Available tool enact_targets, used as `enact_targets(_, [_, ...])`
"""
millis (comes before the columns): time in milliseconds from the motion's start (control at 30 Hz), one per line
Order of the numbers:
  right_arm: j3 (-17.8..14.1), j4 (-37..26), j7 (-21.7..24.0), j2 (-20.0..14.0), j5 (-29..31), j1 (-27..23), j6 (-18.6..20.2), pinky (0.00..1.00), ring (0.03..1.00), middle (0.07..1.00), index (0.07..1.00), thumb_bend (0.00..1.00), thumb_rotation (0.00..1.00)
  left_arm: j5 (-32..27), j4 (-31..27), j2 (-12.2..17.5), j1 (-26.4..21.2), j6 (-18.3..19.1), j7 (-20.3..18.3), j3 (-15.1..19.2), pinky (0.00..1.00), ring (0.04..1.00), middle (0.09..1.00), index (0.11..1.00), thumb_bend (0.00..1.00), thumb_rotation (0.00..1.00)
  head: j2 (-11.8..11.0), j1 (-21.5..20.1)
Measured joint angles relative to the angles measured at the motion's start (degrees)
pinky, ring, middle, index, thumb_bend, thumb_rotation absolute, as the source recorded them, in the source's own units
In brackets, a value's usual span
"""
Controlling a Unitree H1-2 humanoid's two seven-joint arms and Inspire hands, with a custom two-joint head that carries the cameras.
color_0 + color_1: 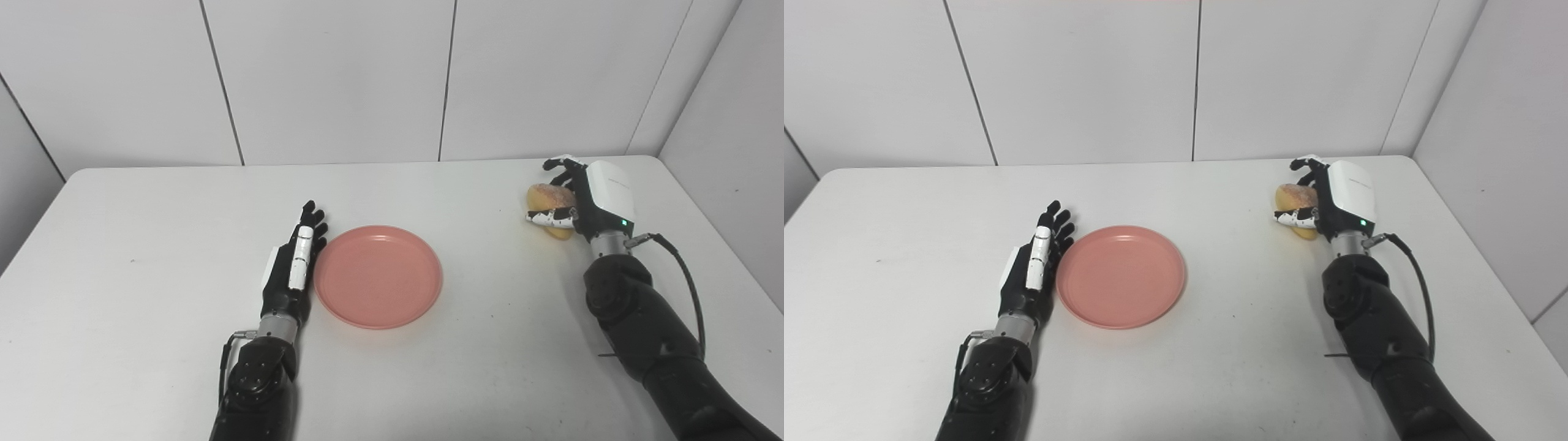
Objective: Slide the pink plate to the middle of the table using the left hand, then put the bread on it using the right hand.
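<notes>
One pink plate (378,277), one piece of bread (549,201) and two robot hands are on view above a single white bench (153,257).

The plate is round, shallow and smooth, with a low raised rim and a matte salmon-pink surface that looks like plastic. It lies flat near the middle of the bench, a little toward the near edge. Nothing rests on it.

The left hand (295,263) lies alongside the plate's left rim, its fingers straight, held close together and pointing away toward the back wall. The side of the hand is touching or just beside the rim; which of the two cannot be told. It is flat and open, holding nothing. Its shell is black with white segments along the upper fingers.

The bread is a small oval bun, golden tan with a paler, slightly speckled crust on top and a yellower underside. Its long axis runs roughly from the far left to the near right. It sits well apart from the plate, toward the far right part of the bench. Whether it rests on the surface or is slightly lifted is unclear.

The right hand (1326,196) is wrapped around the bread from the right, fingers curling over the far side and the thumb crossing the near side, gripping it. A white casing covers the back of this hand.
</notes>
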Motion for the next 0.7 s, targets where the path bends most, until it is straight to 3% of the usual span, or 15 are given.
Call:
enact_targets(100, [-0.65, -0.96, -0.55, 0.38, 0.87, 0.2, -0.3, 0.39, 0.5, 0.492, 0.619, 0.54, 0.0, 0.0, 0.0, 0.0, 0.0, 0.02, -0.01, 0.01, 0.97, 0.963, 0.97, 0.971, 0.61, 1.0, 0.0, 0.0])
enact_targets(300, [-1.38, -6.21, -0.69, 1.86, 2.67, 0.83, -2.31, 0.25, 0.354, 0.482, 0.632, 0.54, 0.0, -0.01, -0.02, 0.0, 0.0, 0.08, -0.02, 0.06, 0.97, 0.964, 0.968, 0.968, 0.6, 1.0, 0.18, 0.53])
enact_targets(400, [-1.81, -10.72, 0.05, 3.27, 4.11, 1.26, -2.54, 0.26, 0.352, 0.482, 0.622, 0.54, 0.0, -0.02, -0.05, 0.02, 0.0, 0.07, -0.13, 0.05, 0.98, 0.969, 0.973, 0.975, 0.6, 1.0, 0.18, 0.62])
enact_targets(500, [-1.44, -15.62, 1.66, 4.8, 4.6, 1.86, -2.77, 0.3, 0.409, 0.487, 0.614, 0.54, 0.0, -0.02, -0.05, 0.02, 0.0, 0.08, -0.18, 0.03, 0.98, 0.967, 0.973, 0.977, 0.6, 1.0, 0.26, 0.7])
enact_targets(567, [-0.77, -19.79, 3.23, 6.16, 4.58, 2.6, -2.74, 0.23, 0.326, 0.481, 0.616, 0.54, 0.0, -0.02, -0.05, 0.02, 0.0, 0.08, -0.2, 0.02, 0.98, 0.971, 0.979, 0.982, 0.61, 1.0, 0.18, 0.79])
enact_targets(700, [0.65, -27.44, 7.8, 9.5, 4.65, 4.06, -1.62, 0.19, 0.266, 0.479, 0.615, 0.54, 0.0, -0.01, -0.05, 0.03, 0.0, 0.08, -0.27, -0.05, 0.97, 0.967, 0.975, 0.978, 0.6, 1.0, 0.44, 1.06])
